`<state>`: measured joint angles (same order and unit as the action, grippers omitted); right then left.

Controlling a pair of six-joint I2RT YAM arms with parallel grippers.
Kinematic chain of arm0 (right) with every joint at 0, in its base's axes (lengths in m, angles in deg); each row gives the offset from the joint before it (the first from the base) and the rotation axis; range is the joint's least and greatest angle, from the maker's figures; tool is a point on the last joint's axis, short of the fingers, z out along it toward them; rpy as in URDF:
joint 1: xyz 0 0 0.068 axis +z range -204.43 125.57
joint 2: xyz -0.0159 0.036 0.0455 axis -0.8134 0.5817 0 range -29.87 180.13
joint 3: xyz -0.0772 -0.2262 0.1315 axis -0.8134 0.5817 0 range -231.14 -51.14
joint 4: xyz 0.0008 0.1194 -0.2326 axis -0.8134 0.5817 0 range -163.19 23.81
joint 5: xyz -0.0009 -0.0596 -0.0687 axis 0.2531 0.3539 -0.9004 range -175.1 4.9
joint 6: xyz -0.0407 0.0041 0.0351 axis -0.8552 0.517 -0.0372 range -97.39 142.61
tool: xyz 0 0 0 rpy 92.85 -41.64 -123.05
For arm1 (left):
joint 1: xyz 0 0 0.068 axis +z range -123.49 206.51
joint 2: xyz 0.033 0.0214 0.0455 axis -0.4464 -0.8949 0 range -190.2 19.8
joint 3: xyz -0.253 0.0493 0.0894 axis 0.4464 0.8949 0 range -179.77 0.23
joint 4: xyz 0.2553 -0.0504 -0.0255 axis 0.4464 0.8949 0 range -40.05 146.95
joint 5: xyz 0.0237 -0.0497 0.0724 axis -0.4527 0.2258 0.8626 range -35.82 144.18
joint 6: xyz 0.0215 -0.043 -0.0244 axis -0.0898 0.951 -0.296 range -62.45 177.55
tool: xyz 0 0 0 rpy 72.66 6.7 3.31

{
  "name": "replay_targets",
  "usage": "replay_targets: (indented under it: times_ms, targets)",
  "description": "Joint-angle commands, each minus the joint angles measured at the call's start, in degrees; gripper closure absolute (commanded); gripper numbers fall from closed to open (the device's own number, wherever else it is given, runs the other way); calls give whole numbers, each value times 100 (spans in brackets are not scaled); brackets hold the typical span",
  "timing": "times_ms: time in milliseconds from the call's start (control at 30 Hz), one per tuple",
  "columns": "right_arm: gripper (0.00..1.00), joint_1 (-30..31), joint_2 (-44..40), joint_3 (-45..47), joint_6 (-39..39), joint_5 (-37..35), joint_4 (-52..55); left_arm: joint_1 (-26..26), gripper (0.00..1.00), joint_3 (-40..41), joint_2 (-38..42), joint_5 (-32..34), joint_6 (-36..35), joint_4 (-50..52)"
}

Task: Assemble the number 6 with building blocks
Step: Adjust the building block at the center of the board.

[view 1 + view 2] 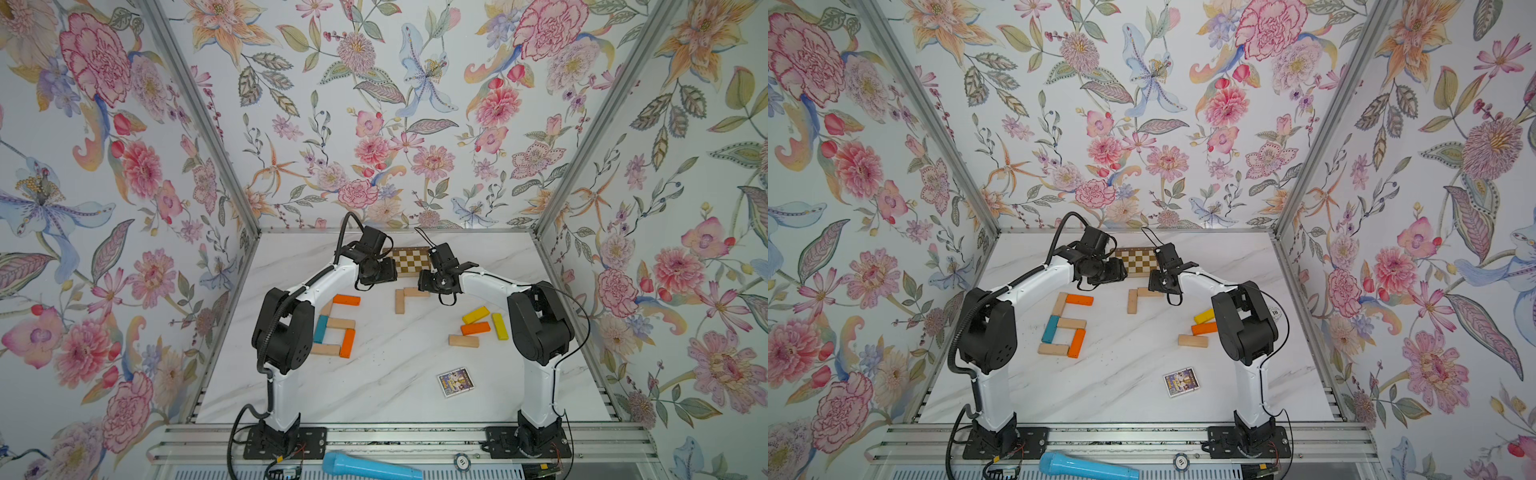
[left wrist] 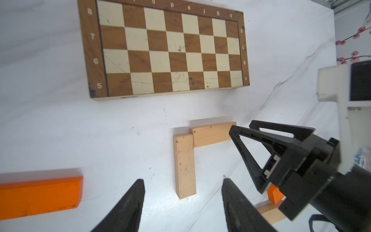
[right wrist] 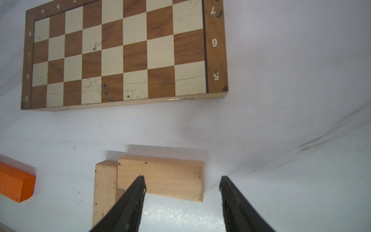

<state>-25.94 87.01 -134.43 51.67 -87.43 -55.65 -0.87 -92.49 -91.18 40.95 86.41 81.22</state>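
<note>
Right, status. We read the 6 as built on the left arm's side: orange top bar (image 1: 346, 299), tilted pale bar (image 1: 327, 307), teal bar (image 1: 320, 328), pale middle bar (image 1: 341, 323), orange side bar (image 1: 347, 343), pale bottom bar (image 1: 325, 349). The loop is closed, with joints touching or nearly so. The tilted bar makes the stem lean; we'd call that cosmetic.

Mid-table, near the chessboard (image 1: 409, 261) but apart from it, an upright pale bar (image 2: 185, 166) and a cross pale bar (image 2: 210, 135) touch in an L. To us it looks like the corner of a second figure; if so, about four bars are left to place. Spares lie loose by the right arm: yellow bar (image 1: 475, 314), spare orange bar (image 1: 475, 328), second yellow bar (image 1: 500, 326), spare pale bar (image 1: 463, 340).

Left gripper (image 2: 183, 180): jaws apart, empty, above the upright pale bar. Right gripper (image 3: 182, 177): jaws apart, empty, over the cross pale bar. Both bars lie flat on the table.

Surface: white marbled tabletop (image 1: 395, 374), grey veins, a few dark specks. A small card box (image 1: 455, 381) sits nearer the front.

Room: floral wallpaper (image 1: 374, 104) on three sides, aluminium posts (image 1: 199, 112) at the back corners. The front rail (image 1: 395, 436) carries both arm bases, with a blue microphone (image 1: 372, 467) and a round token (image 1: 461, 460) on it.
</note>
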Motion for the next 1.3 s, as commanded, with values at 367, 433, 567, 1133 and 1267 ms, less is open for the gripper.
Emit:
replay_targets:
  times_ms: [367,433,567,1133,1267]
  targets:
    - [34,240,643,-866,-4,-707,767,639,8,136,1377,160,-1017,1106]
    - [34,253,720,-967,8,-702,826,695,7,180,1465,128,-1087,1145]
    - [34,247,869,-1212,-6,-742,985,796,7,324,1657,238,-1277,1114]
    - [34,445,1212,-1559,-34,-637,1249,830,7,1104,1819,539,-1656,490]
    - [34,467,1231,-1528,-52,-662,1274,831,7,1108,1747,502,-1647,463]
